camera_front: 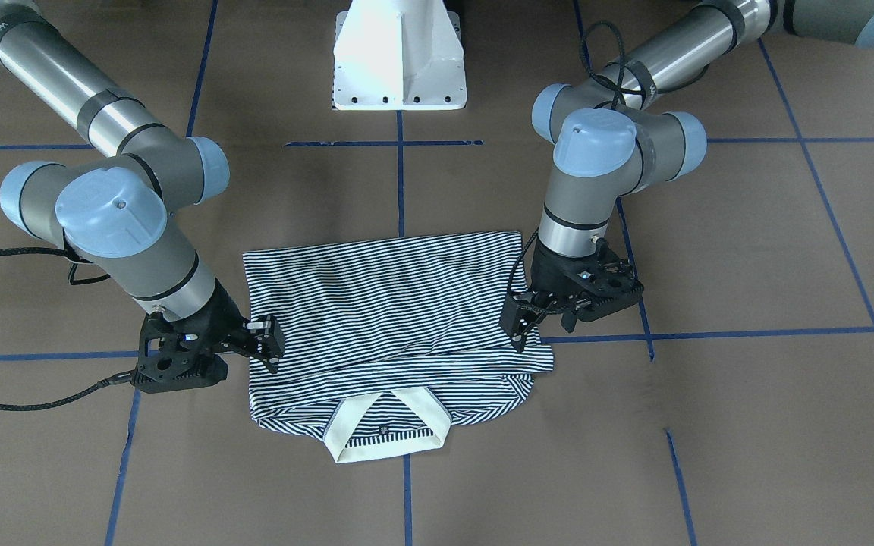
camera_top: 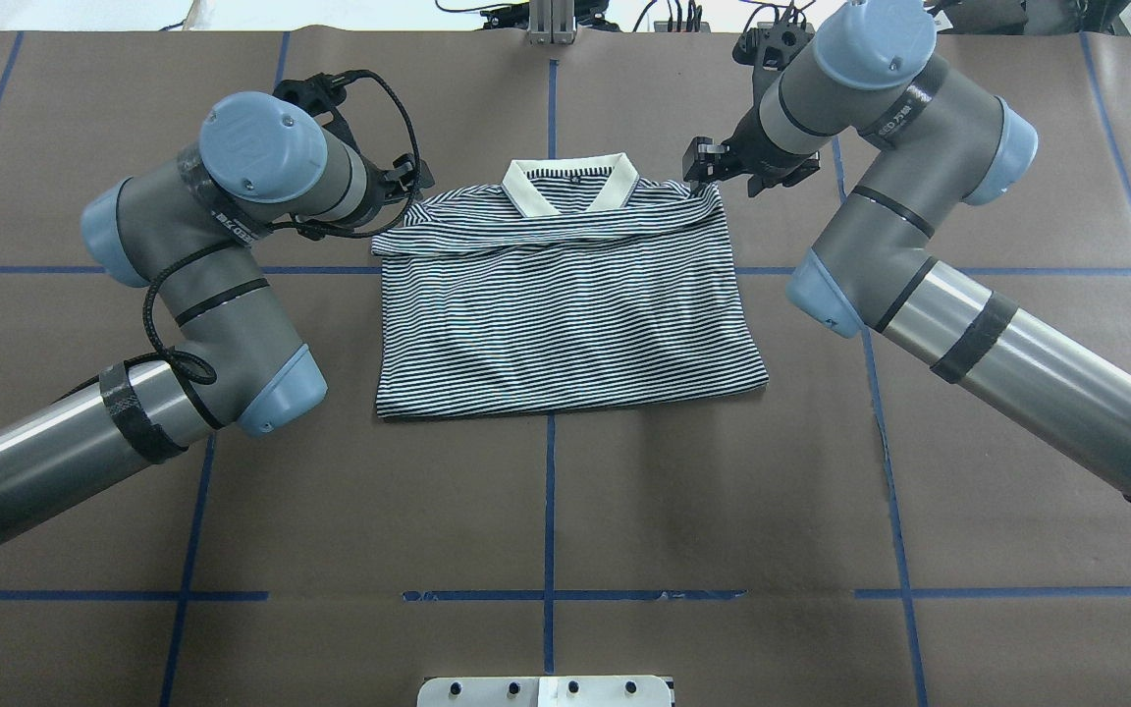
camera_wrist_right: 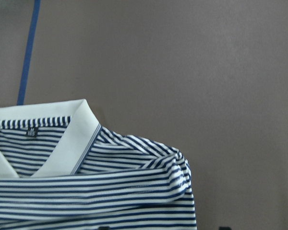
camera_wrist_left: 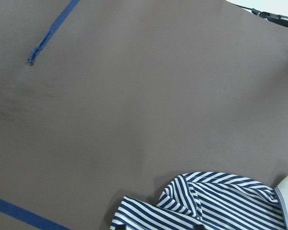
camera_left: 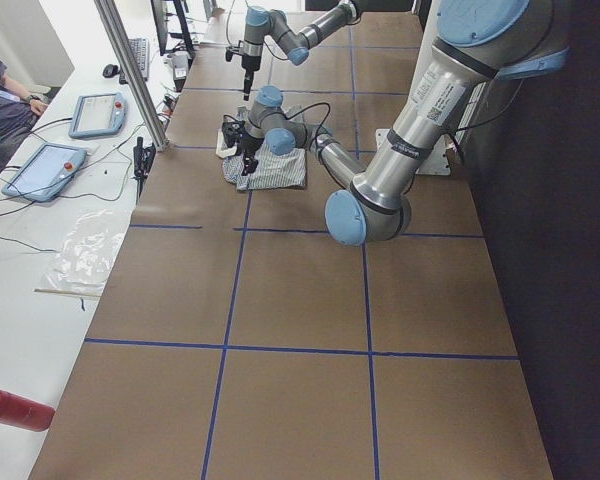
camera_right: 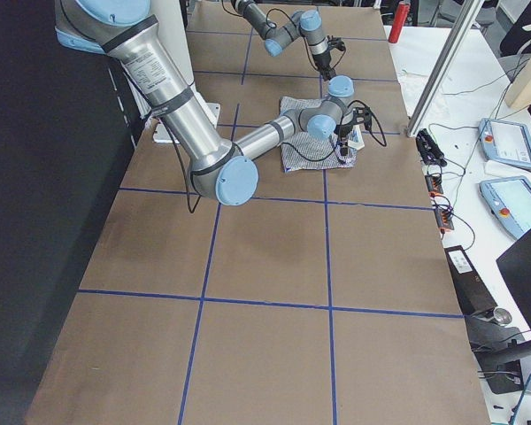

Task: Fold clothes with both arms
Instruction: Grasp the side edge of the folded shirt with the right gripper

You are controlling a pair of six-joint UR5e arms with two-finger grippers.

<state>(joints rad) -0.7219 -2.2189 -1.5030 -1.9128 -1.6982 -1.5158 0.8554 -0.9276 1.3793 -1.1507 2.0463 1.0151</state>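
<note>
On the table (camera_top: 624, 511), the polo shirt (camera_top: 565, 314) lies folded mid-width, toward the edge far from the base. My left gripper (camera_front: 520, 326) and right gripper (camera_front: 268, 345) sit at its shoulder corners; both are open. If one snags cloth while lifting, I risk dragging the fold open near the collar (camera_top: 524, 189).

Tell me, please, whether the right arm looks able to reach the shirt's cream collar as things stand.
Probably yes: the right gripper is right beside one shoulder of the shirt, the cream collar lies uncovered close by, and nothing stands between them.
</note>
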